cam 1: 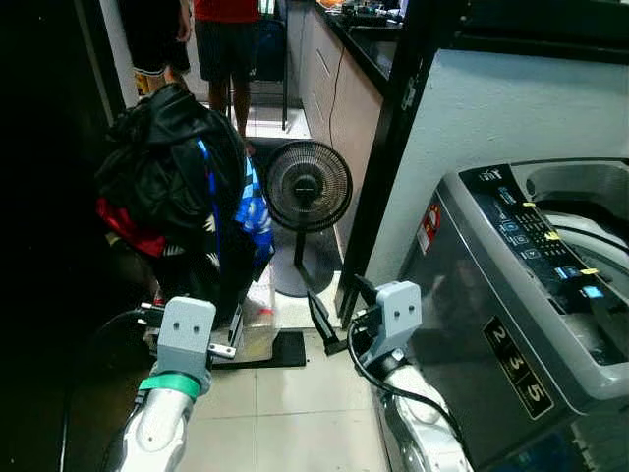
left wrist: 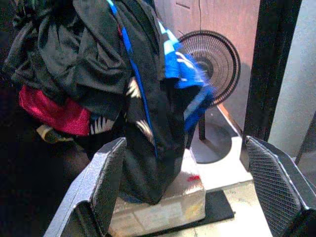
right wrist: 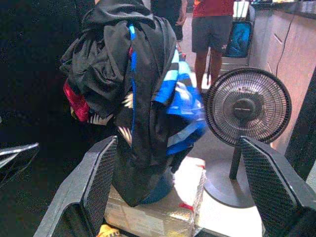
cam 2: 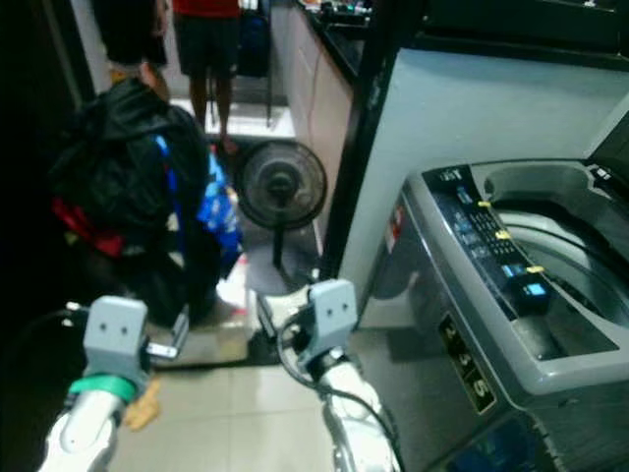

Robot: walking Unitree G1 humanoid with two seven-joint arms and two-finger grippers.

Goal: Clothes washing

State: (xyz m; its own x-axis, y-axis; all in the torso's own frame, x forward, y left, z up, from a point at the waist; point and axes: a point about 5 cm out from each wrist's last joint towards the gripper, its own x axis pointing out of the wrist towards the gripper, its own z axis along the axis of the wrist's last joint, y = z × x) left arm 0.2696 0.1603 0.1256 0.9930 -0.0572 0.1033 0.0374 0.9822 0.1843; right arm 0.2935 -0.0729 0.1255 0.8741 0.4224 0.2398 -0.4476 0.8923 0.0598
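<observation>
A heap of clothes (cam 1: pixel 177 177), mostly black with blue and red pieces, is piled high on a pale box (left wrist: pixel 173 202) on the floor ahead to the left. A black garment with a blue stripe (right wrist: pixel 140 98) hangs down the front of the heap. My left gripper (left wrist: pixel 186 143) is open, held short of the heap. My right gripper (cam 1: pixel 342 305) is open too, well above the floor between the heap and the washing machine (cam 1: pixel 531 295). The grey top-loading machine stands at the right with its tub (cam 1: pixel 580 211) uncovered.
A black standing fan (cam 1: pixel 308 187) is just right of the heap, beside a dark pillar (cam 1: pixel 388 157). Two people's legs (cam 1: pixel 226 49) stand at the back of the corridor by a kitchen counter (cam 1: pixel 359 44). A black mat (cam 1: pixel 285 349) lies on the tiles.
</observation>
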